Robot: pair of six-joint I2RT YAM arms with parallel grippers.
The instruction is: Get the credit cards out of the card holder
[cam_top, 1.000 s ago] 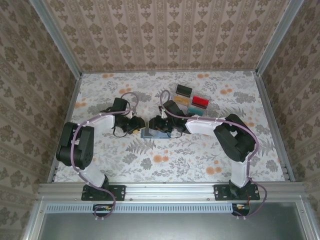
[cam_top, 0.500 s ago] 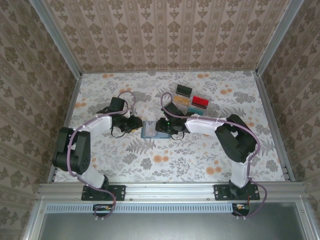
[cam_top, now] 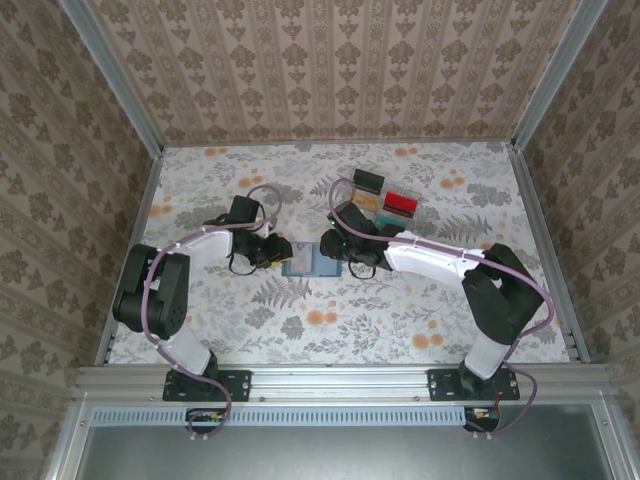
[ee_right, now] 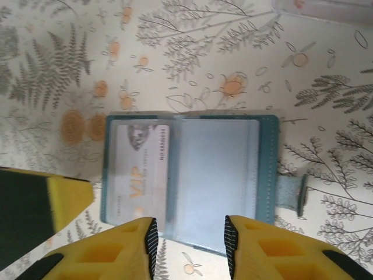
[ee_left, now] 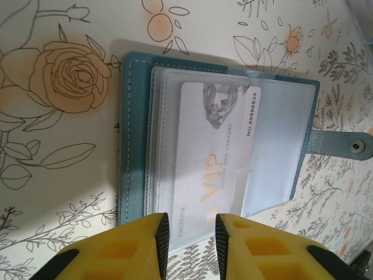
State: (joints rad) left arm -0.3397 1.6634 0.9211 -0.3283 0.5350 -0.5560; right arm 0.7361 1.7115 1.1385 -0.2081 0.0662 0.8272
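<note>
The card holder (cam_top: 303, 263) lies open and flat on the floral table between both grippers. In the left wrist view its teal cover (ee_left: 130, 146) frames clear sleeves, and a pale grey-white credit card (ee_left: 217, 157) marked VIP sticks partly out of a sleeve towards the holder's spine. That gripper is open with a narrow gap, and the card's near end lies under the gap. My right gripper (ee_right: 190, 242) is open over the near edge of the card holder (ee_right: 268, 163); the same card (ee_right: 139, 169) sits in the left panel.
A clear compartment tray (cam_top: 380, 203) with red, black and teal blocks stands just behind the right gripper; its edge (ee_right: 320, 9) shows at the top of the right wrist view. The holder's snap strap (ee_left: 344, 146) points away from the left gripper. Metal rails border the table.
My left gripper drew back from the card holder, then came up to it again with its jaws narrower. The right arm's elbow swung out to the right while its gripper stayed at the holder.
</note>
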